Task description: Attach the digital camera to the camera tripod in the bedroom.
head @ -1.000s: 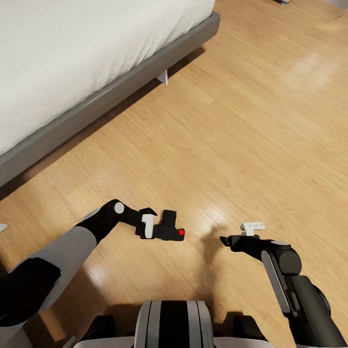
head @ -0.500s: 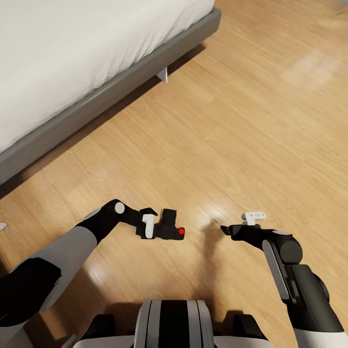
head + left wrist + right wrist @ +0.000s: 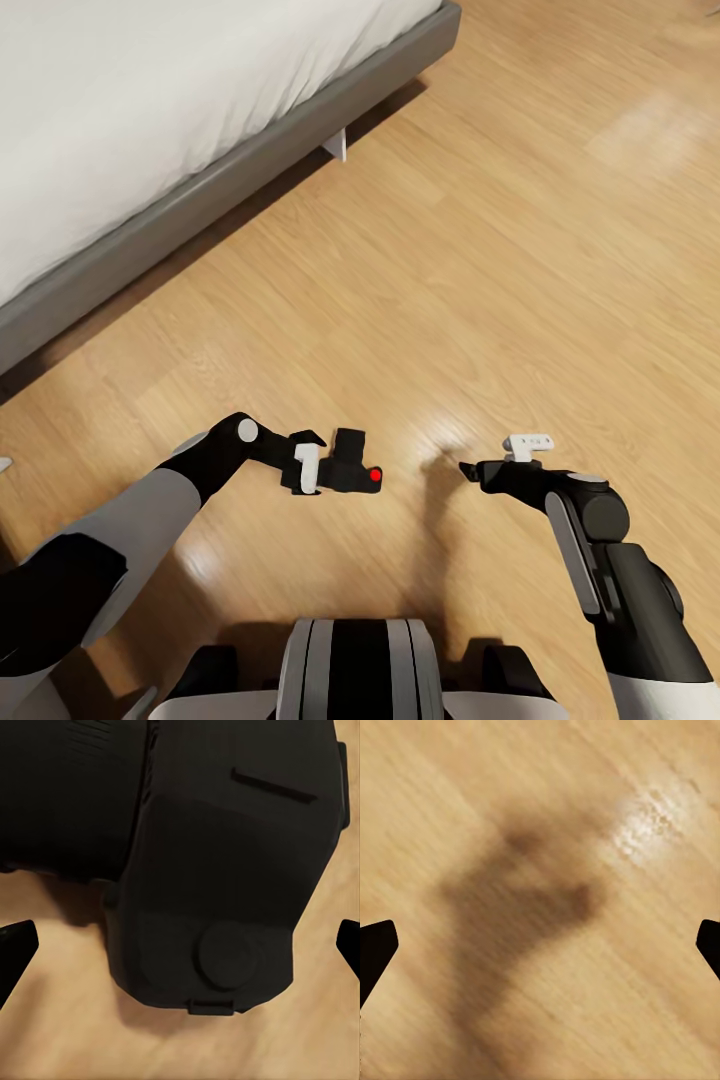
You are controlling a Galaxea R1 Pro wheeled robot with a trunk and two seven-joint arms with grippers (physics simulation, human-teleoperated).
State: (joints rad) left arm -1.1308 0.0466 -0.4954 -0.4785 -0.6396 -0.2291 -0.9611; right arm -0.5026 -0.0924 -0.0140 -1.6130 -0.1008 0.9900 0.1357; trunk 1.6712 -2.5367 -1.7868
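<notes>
in the head view the left end effector (image 3: pixel 325 470) sits in the lower left-centre of the frame, clenched on the digital camera (image 3: pixel 352 470). the camera is a small matte-black box held above the floor (image 3: pixel 480 250), with its bright red round button (image 3: pixel 375 476) facing the right side of the frame. a white pad on the end effector lies against the camera's left side. the left arm (image 3: pixel 120 530) runs from the lower left corner up to it, grey at the forearm and black near the wrist.

in the left wrist view the digital camera (image 3: pixel 217 862) covers most of the frame, dark and close, with a round raised disc near its lower middle and a thin slot toward the upper right. two black fingertips (image 3: pixel 15 949) show at the left and right edges, with wood floor below the camera body.

the right end effector (image 3: pixel 470 468) is in the lower right-centre of the head view, empty, pointing toward the left of the frame; its fingers stand apart in the right wrist view, where black fingertips (image 3: pixel 375 949) sit at opposite edges over bare floor and a blurred shadow (image 3: pixel 517 907). the two end effectors are near each other but apart.

a bed (image 3: pixel 150 110) with white bedding and a grey frame fills the upper left of the head view, and one pale bed leg (image 3: pixel 338 146) shows beneath the frame. the robot's trunk (image 3: pixel 358 660) is at the bottom centre.
</notes>
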